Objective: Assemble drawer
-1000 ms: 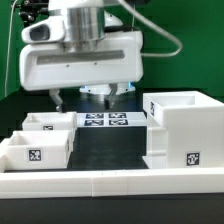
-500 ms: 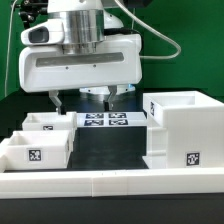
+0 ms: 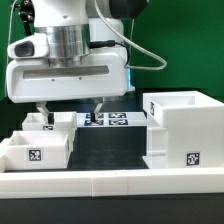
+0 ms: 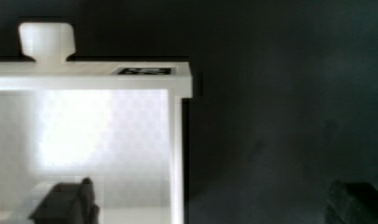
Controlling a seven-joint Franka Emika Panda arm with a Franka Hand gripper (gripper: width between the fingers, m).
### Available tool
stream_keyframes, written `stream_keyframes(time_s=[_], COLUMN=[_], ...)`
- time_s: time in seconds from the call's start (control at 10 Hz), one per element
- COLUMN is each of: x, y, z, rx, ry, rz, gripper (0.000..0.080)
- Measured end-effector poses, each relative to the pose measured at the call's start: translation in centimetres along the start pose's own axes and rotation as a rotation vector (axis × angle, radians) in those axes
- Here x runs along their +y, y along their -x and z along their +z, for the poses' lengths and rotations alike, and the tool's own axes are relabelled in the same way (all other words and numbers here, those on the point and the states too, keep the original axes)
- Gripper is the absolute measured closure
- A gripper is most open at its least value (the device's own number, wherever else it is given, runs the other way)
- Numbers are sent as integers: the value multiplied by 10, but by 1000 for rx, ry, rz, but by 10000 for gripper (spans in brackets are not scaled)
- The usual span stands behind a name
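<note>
Hovering spread apart, the jaws hang over a knobbed tray (image 4: 97, 85), its side wall (image 4: 179, 150) lying between them.

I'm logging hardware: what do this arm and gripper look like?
The gripper has a wide, rounded white housing with two short dark jaws beneath. Above sits a grey metallic cylindrical wrist, and a thin white cable arcs off toward the exterior view's right. No markings are legible.
</note>
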State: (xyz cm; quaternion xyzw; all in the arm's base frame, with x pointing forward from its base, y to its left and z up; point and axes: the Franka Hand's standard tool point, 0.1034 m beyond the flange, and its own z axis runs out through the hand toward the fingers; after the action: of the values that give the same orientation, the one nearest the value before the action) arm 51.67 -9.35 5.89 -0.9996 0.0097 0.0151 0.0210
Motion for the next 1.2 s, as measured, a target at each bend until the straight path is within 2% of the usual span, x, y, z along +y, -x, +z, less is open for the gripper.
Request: stream_keyframes(time_s=[0.3,0.7,1.2], x=[6,4,4], y=[7,13,13], z=[21,46,53], rx=[-26,-37,-29], ry=[-1,16,25], rz=[22,16,10], gripper=[151,151,165])
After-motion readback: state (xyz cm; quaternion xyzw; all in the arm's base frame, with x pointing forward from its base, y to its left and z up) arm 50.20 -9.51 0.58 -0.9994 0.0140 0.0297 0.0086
